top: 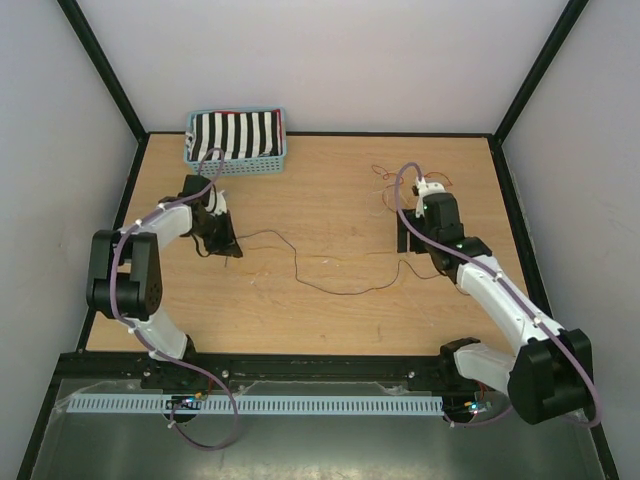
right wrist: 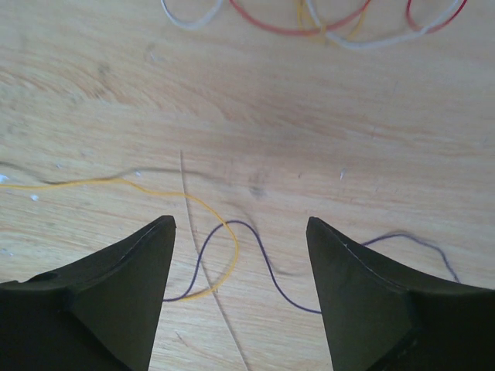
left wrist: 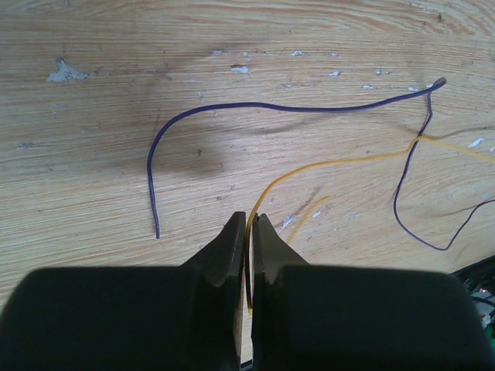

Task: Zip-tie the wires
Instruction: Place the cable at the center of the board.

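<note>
The wires lie spread over the wooden table [top: 330,330]. A long dark strand [top: 330,290] runs between the two arms, and red and white loops [top: 385,185] lie at the far right. My left gripper [left wrist: 249,220] [top: 222,245] is shut on the end of a yellow wire [left wrist: 340,162], which curves off to the right. A purple wire [left wrist: 255,105] arcs loose beyond it. My right gripper [right wrist: 240,224] [top: 410,238] stands open well above the table. Between its fingers lie a yellow loop [right wrist: 224,224] and a purple wave [right wrist: 267,263], both untouched. Red loops [right wrist: 294,29] and white loops [right wrist: 363,42] lie farther off.
A blue basket [top: 280,150] holding black-and-white striped cloth stands at the back left, just behind the left arm. A thin pale strand [right wrist: 189,209] crosses the yellow loop. Black frame posts and white walls border the table.
</note>
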`<state>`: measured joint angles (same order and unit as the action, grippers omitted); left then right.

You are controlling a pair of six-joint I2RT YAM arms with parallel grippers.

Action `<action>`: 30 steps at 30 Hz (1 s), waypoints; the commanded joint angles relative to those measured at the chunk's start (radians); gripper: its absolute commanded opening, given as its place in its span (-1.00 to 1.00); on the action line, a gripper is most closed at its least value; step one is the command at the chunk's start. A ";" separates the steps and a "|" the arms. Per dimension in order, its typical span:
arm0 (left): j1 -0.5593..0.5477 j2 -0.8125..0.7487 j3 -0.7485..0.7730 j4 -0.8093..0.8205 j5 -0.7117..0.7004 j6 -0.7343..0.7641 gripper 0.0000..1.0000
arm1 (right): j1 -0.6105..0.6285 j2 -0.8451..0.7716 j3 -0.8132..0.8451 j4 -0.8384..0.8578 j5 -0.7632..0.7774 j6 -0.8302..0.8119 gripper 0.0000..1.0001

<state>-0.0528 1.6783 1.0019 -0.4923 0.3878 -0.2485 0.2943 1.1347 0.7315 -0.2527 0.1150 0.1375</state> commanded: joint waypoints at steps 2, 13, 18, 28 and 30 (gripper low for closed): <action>0.003 0.022 0.033 -0.016 -0.015 0.015 -0.77 | -0.004 -0.047 0.092 -0.020 -0.012 0.000 0.67; 0.048 0.036 0.041 -0.039 -0.003 0.026 -0.42 | -0.004 0.084 0.273 -0.009 -0.041 0.030 0.84; 0.057 -0.020 0.057 -0.067 0.057 0.037 0.02 | -0.005 0.160 0.322 0.012 -0.040 0.040 0.87; 0.071 -0.197 0.094 -0.108 0.180 0.070 0.18 | -0.004 0.242 0.373 0.023 -0.072 0.032 0.88; 0.039 -0.244 0.102 -0.108 0.194 0.078 0.20 | -0.004 0.244 0.363 0.026 -0.119 0.042 0.88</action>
<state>0.0196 1.5295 1.0554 -0.5762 0.5022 -0.2035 0.2939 1.3766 1.0706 -0.2508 0.0628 0.1616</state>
